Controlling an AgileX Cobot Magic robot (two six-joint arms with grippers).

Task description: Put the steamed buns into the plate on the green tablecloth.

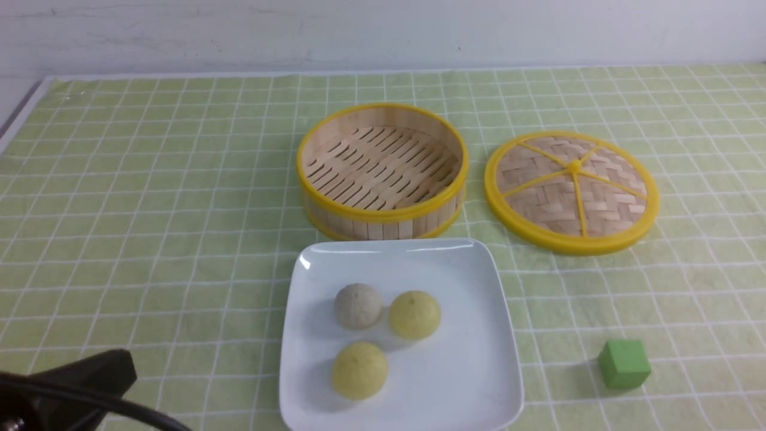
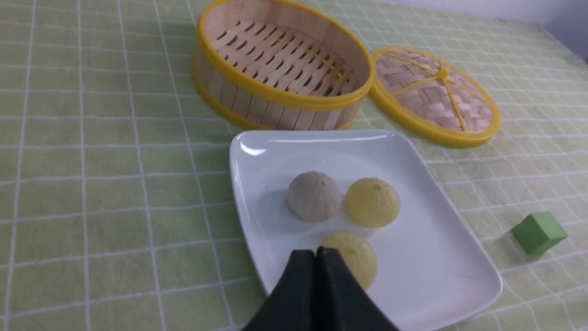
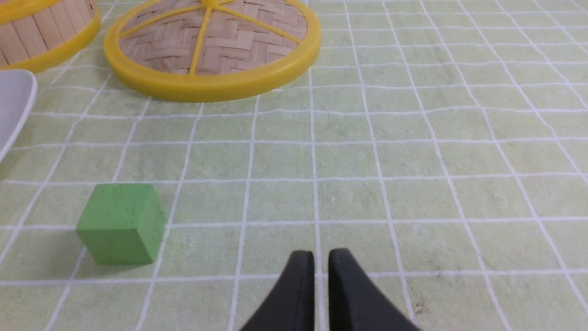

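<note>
A: Seeing all three steamed buns (image 1: 383,335) sitting in the plate (image 1: 479,383) on the green tablecloth (image 1: 149,239); my left gripper (image 2: 316,257) is hanging clenched, empty

B: I'm worrying about it clipping the nearest bun; right gripper (image 3: 320,262) is showing a slight gap, holding nothing

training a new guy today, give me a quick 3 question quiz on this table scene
1. How many buns lie on the plate?
2. True or false: the steamer basket has food in it.
3. Which lies on the cloth nearest the green cube: A) the basket lid, B) a spoon, C) a cup?

Key: 1. three; 2. false, it is empty; 3. A
</note>
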